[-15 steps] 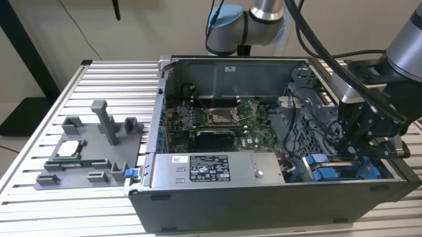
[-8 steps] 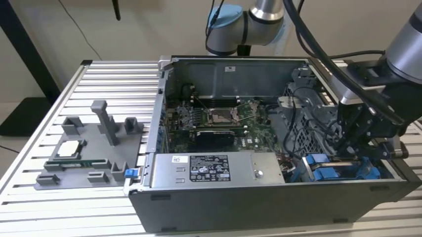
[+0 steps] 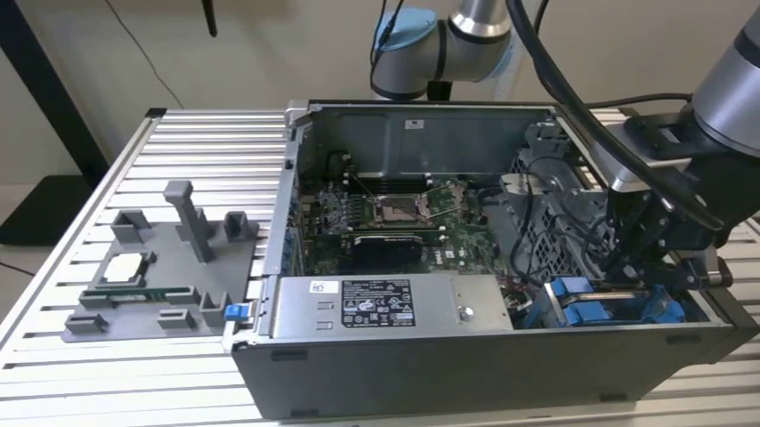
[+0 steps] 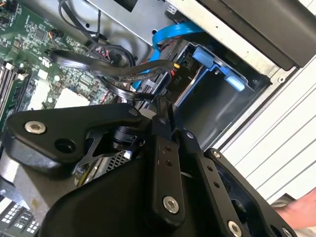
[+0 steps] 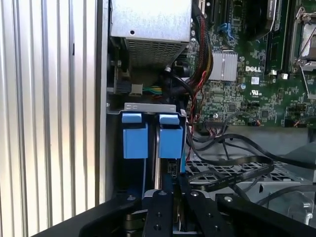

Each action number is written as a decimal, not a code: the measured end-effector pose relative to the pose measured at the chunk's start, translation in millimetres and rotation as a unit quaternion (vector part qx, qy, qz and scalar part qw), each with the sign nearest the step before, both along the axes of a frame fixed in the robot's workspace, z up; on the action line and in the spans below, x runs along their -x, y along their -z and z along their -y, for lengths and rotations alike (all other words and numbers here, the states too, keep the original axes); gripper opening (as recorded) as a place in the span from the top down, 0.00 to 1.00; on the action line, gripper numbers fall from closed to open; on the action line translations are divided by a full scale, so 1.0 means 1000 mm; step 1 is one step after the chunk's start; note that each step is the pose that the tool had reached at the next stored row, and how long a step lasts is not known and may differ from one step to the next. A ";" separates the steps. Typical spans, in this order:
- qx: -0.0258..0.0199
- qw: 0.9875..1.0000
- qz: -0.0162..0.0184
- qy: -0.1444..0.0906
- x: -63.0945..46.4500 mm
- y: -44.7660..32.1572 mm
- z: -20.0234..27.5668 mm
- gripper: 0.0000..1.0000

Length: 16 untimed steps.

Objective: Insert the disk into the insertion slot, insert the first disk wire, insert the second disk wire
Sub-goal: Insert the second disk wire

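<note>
In the exterior view my gripper (image 3: 620, 271) reaches down into the near right corner of the open computer case, right over the insertion slot (image 3: 537, 307). The disk's blue carrier (image 3: 590, 311) sits inside that grey metal bay; its two blue tabs (image 5: 134, 136) show in the first wrist view, under the bay's metal lip (image 5: 148, 106). My gripper (image 5: 173, 180) has its fingers close together on a small dark wire connector at the disk's end. In the second wrist view the gripper (image 4: 162, 101) lies beside black flat wires (image 4: 113, 71) and a blue wire (image 4: 173, 34) that lead to the bay (image 4: 207, 108).
The silver power-supply box (image 3: 392, 307) lies along the case's front wall beside the bay. The motherboard (image 3: 392, 213) covers the case floor, with loose cables (image 5: 232, 165) draped near my fingers. A grey parts tray (image 3: 155, 276) rests on the slatted table. A hand (image 4: 296, 212) shows outside the case.
</note>
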State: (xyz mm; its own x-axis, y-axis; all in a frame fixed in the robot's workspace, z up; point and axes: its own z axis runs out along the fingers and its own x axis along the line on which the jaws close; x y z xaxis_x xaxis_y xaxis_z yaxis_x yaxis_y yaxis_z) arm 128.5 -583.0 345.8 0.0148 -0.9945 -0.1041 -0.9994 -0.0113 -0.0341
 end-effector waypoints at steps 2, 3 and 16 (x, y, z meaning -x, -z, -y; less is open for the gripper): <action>0.000 1.000 0.000 0.000 -0.001 0.0005 0.0000 1.00; -0.001 1.000 0.000 0.000 -0.001 0.0007 0.0000 1.00; -0.005 1.000 0.000 0.000 -0.002 0.0081 0.0000 1.00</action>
State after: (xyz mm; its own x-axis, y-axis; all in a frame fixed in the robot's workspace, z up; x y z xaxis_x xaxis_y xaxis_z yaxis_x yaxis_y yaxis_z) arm 130.9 -583.0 337.7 0.0148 -0.9934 -0.1133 -0.9994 -0.0110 -0.0343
